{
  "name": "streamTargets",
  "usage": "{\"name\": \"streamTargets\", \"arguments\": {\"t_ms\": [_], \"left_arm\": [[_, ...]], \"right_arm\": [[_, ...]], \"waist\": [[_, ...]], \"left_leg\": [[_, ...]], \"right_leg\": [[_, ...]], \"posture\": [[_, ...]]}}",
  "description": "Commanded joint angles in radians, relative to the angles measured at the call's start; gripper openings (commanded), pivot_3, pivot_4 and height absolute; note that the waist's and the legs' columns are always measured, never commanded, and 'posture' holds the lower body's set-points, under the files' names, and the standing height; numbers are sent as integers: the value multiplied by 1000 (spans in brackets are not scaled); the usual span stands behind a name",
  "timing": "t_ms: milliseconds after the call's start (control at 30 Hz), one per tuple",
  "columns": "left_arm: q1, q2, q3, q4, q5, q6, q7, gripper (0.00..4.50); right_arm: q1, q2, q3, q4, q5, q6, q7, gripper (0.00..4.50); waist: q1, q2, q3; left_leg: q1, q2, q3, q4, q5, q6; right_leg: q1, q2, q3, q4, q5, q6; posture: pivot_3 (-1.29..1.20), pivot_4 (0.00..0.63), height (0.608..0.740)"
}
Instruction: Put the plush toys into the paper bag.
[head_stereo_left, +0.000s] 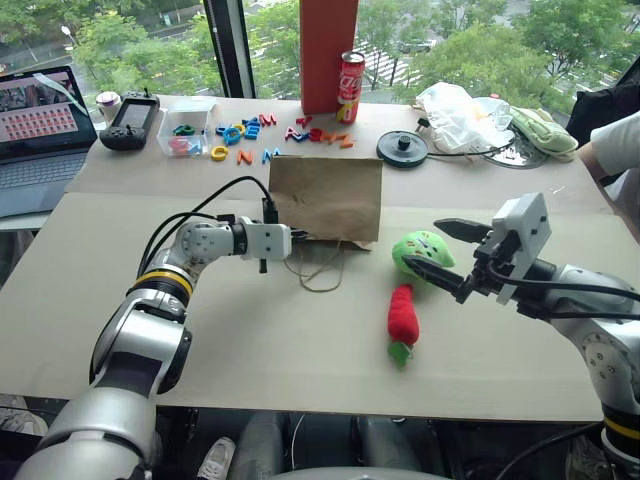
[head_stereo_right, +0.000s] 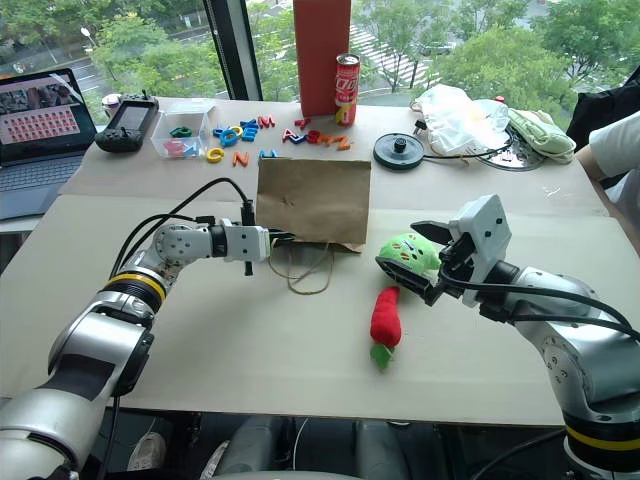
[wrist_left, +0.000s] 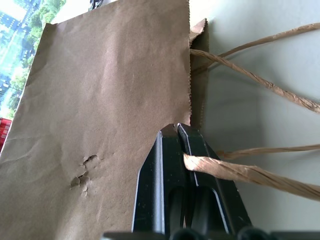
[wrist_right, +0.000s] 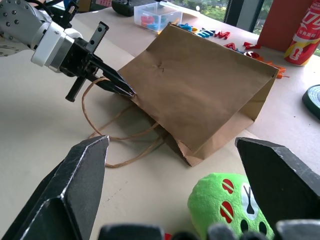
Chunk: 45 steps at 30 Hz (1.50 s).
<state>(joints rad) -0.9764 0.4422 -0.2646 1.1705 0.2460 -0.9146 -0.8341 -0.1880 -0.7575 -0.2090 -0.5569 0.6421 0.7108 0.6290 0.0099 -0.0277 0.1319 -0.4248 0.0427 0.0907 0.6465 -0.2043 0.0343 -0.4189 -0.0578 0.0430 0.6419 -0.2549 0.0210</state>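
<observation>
The paper bag (head_stereo_left: 327, 199) lies flat mid-table, mouth toward me, and I have my left gripper (wrist_right: 127, 91) pinched shut on its near rim beside the twine handles (head_stereo_left: 318, 270). I judge this the mouth-opening step: next I should lift that edge. Both toys are outside the bag: the green plush (head_stereo_left: 421, 252) sits between my right gripper (head_stereo_left: 432, 250)'s spread fingers, ungripped, with the red chili plush (head_stereo_left: 402, 316) just beside it.

The paper bag (head_stereo_left: 327, 198) lay flat mid-table, the two plush toys (head_stereo_left: 412, 285) to its right, plastic letters (head_stereo_left: 262, 135) behind it.
</observation>
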Motion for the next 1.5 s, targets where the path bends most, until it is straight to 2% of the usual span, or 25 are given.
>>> {"name": "streamTargets", "arguments": {"t_ms": [33, 167, 333, 533, 700, 800, 1033, 1167, 1333, 1500], "left_arm": [[9, -8, 115, -156, -249, 141, -192, 24], [26, 24, 205, -370, -443, 437, -328, 24], [78, 54, 239, -570, -512, 660, -342, 24], [144, 62, 240, -694, -506, 756, -329, 24], [172, 57, 240, -755, -510, 809, -326, 24], [172, 50, 243, -773, -512, 831, -321, 0], [167, 43, 240, -771, -503, 833, -324, 0], [161, 37, 239, -766, -503, 832, -324, 0], [157, 27, 242, -775, -508, 846, -315, 0], [153, 14, 264, -794, -537, 908, -285, 0]], "right_arm": [[-14, -2, 2, -12, -14, -16, -4, 4500], [-24, 15, 54, -23, -26, -5, -13, 4500], [-68, 79, 145, -24, -52, 22, -66, 4500], [-110, 178, 236, -42, -65, 62, -143, 4500], [-162, 315, 318, -16, -100, 101, -249, 4500], [-199, 393, 354, 51, -153, 107, -324, 3841], [-262, 520, 384, 270, -326, -9, -439, 1320], [-309, 571, 394, 399, -404, -71, -471, 104], [-339, 615, 434, 506, -500, -112, -497, 104], [-321, 595, 525, 544, -613, -120, -489, 104]], "waist": [[0, 0, 0], [-5, 0, 0], [-19, 0, 0], [-23, 0, 0], [-22, 0, 0], [-22, 0, 0], [-23, 0, 0], [-24, 0, 0], [-25, 1, 0], [-27, 1, 0]], "left_leg": [[0, 0, 0, 0, 0, 0], [0, 1, -1, 0, 0, 0], [1, 1, -3, 1, 0, 0], [1, 2, -4, 2, 0, 0], [1, 2, -4, 3, 0, 0], [1, 2, -4, 3, 0, 0], [1, 1, -3, 3, 0, 0], [1, 1, -3, 2, 0, 0], [1, 2, -3, 2, 0, 0], [0, 2, -3, 1, 0, 0]], "right_leg": [[0, 0, 0, 0, 0, 0], [0, 1, 0, 0, 0, 0], [0, 1, 0, 1, 0, 0], [1, 2, 0, 2, 0, 0], [1, 2, 0, 3, 0, 0], [1, 2, 0, 4, 0, 0], [0, 1, 0, 4, 0, 0], [0, 2, 0, 5, 0, 0], [0, 2, 0, 6, 0, 0], [0, 1, 0, 6, 0, 0]], "posture": [[0, 150, 739], [0, 150, 739], [0, 150, 739], [0, 150, 739], [0, 150, 739], [0, 150, 739], [0, 150, 739], [0, 150, 739], [0, 150, 739], [0, 150, 739]]}}
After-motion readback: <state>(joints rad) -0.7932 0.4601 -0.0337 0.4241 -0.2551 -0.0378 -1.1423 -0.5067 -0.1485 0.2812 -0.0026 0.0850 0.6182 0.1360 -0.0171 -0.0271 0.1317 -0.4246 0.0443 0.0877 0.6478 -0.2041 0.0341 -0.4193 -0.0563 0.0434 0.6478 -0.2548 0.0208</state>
